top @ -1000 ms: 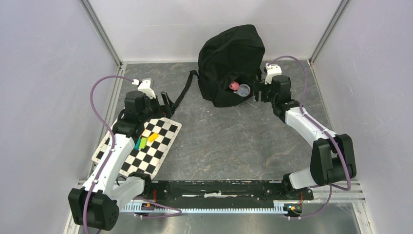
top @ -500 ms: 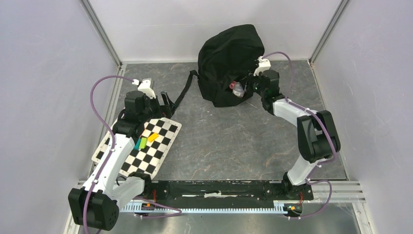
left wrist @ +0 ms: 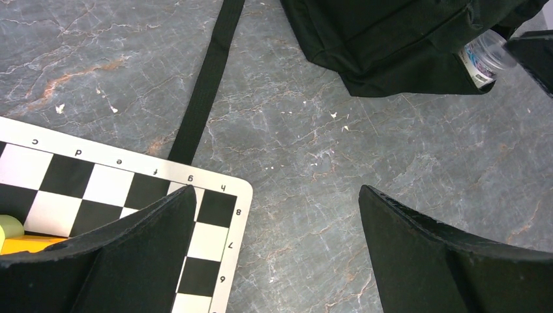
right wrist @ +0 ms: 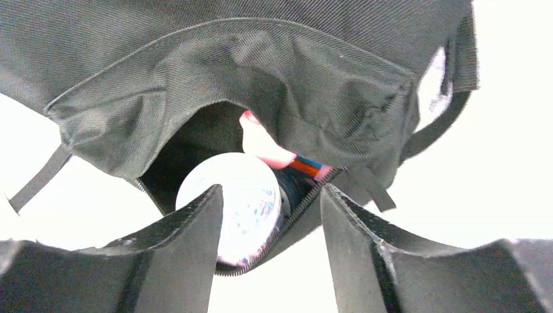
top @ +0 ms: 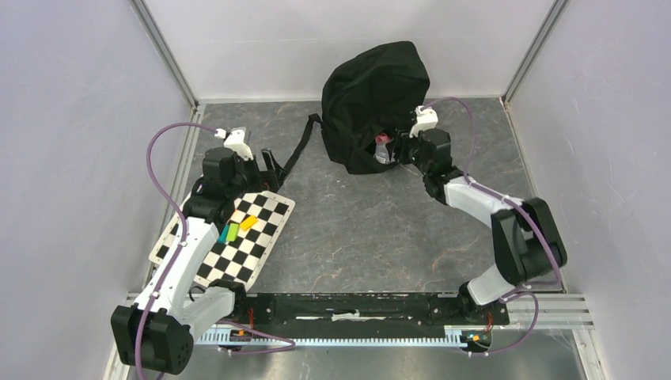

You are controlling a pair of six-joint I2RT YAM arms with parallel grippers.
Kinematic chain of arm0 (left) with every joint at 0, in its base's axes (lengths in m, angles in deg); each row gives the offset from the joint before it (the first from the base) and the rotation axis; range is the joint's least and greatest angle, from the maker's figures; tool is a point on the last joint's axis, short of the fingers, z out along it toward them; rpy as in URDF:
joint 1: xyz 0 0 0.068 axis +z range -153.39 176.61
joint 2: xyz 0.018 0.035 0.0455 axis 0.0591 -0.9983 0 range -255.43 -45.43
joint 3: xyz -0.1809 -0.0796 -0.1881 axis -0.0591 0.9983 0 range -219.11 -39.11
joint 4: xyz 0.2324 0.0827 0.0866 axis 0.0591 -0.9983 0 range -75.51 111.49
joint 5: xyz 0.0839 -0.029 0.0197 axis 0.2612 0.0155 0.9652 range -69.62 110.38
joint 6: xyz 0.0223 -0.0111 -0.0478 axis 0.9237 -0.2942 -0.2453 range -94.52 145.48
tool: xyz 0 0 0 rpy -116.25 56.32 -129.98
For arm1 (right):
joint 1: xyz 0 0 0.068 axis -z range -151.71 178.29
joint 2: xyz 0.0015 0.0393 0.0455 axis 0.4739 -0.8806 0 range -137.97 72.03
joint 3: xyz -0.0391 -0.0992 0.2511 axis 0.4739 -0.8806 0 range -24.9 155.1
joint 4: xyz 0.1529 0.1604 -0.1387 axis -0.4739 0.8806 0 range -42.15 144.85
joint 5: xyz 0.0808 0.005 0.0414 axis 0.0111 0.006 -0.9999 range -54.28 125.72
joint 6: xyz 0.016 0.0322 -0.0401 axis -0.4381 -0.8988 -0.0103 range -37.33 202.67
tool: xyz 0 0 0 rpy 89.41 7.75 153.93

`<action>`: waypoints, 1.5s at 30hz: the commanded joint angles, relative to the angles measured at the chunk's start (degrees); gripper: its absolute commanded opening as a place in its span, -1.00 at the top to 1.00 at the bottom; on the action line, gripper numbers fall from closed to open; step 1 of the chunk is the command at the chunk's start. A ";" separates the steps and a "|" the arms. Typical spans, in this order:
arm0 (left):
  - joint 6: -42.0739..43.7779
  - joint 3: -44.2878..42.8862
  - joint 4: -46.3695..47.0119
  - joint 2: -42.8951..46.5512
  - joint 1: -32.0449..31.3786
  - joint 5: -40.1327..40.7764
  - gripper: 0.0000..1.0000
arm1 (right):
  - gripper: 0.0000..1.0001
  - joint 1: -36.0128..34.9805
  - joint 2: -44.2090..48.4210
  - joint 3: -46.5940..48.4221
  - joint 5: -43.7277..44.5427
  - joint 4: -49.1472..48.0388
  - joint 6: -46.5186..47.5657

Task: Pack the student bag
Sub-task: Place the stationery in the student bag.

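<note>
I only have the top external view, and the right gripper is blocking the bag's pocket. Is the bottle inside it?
Observer: Partly. In the right wrist view, the bottle's round end sits in the open zip pocket of the student bag.
Operator: Is the right gripper clamped on it?
Observer: No. The right gripper's jaws stand apart, and the finger on that view's right side is clear of the bottle.
Operator: Does any of it stick out?
Observer: Yes. The left wrist view shows a labelled stretch of the bottle past the pocket's edge.
</note>
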 commanded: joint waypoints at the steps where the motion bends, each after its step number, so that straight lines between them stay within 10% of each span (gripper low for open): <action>1: 1.40 -0.53 0.38 0.89 -0.26 0.33 -0.99 | -0.29 -0.01 7.80 -1.85 4.38 3.88 2.19; 13: 1.45 -0.43 0.40 1.91 -0.35 0.51 -0.99 | 0.11 -0.25 7.50 -3.82 4.06 3.91 0.95; 36: 1.22 -0.44 0.36 1.38 -0.35 0.85 -0.99 | 0.02 -6.06 -9.06 3.37 -4.90 -11.07 -8.79; 45: 1.57 -0.43 0.23 2.10 -0.35 1.64 -0.99 | -0.64 -4.69 2.16 -0.83 -1.52 -4.35 -0.48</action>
